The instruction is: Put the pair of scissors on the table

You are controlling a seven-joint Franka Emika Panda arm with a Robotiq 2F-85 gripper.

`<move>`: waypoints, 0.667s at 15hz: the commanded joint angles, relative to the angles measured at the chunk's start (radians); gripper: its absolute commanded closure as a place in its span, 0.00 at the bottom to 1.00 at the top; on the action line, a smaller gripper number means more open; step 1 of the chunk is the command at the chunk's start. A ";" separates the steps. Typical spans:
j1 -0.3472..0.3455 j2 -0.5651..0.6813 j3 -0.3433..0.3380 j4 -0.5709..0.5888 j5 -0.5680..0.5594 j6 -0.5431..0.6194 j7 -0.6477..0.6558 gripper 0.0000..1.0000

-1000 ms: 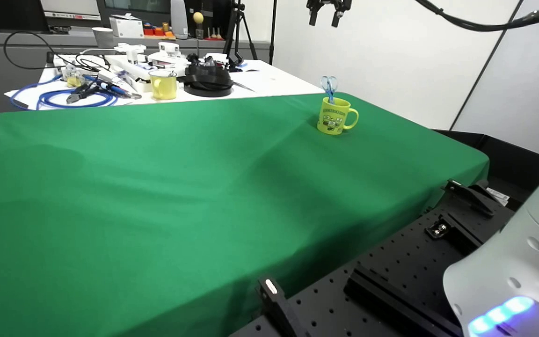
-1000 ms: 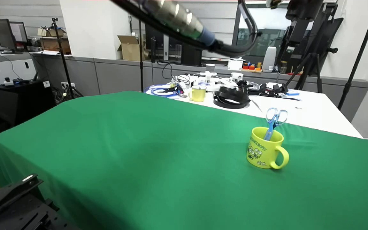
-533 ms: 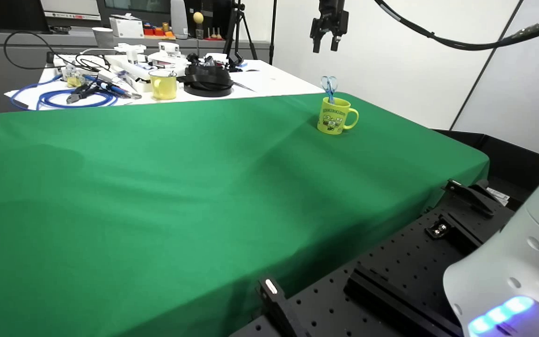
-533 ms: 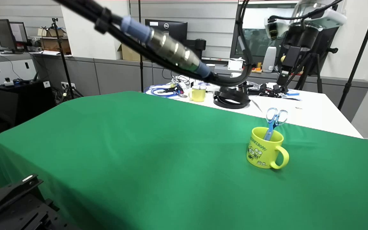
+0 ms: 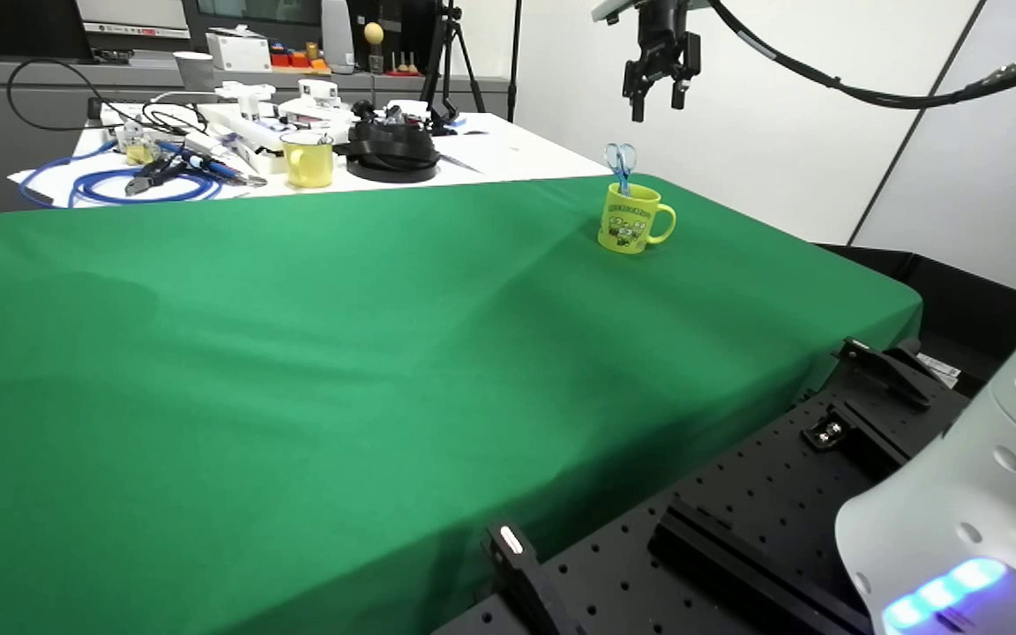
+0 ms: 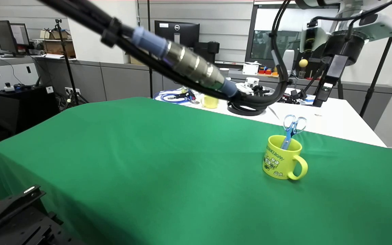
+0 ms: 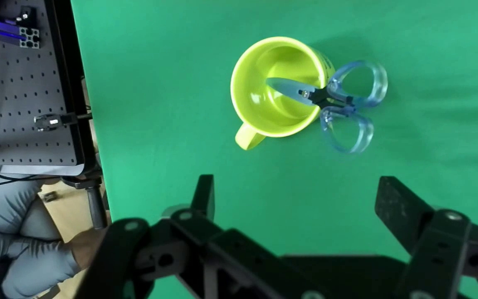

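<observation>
- The gripper (image 7: 298, 193) is black and angular, its two fingers standing wide apart.
- The pair of scissors (image 7: 326, 96) is past the fingertips in the wrist view, clear of both; in both exterior views it is lower than the gripper. Its looped handles are translucent light blue, the part around the pivot black.
- The yellow mug (image 6: 284, 164), glossy and round-rimmed, stands upright with the scissors tilted in it, blades down, handles above the rim. On its wall are small cartoon figures and dark capitals, partly reading "KEROPP".
- The table (image 6: 114, 163) underneath wears a plain, matte green cloth with soft wrinkles.
- A white table (image 5: 530, 159) lies beyond, bearing a duller yellow mug (image 5: 308, 163).
- Farther back, a dark monitor (image 6: 187, 32) carries a round Dell emblem and an unreadable white sticker.
</observation>
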 commanded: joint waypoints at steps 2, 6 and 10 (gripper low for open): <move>-0.023 0.085 0.025 0.134 -0.010 -0.038 -0.023 0.00; -0.005 0.104 0.021 0.135 0.000 -0.021 -0.029 0.00; 0.008 0.116 0.018 0.136 -0.001 -0.017 -0.035 0.00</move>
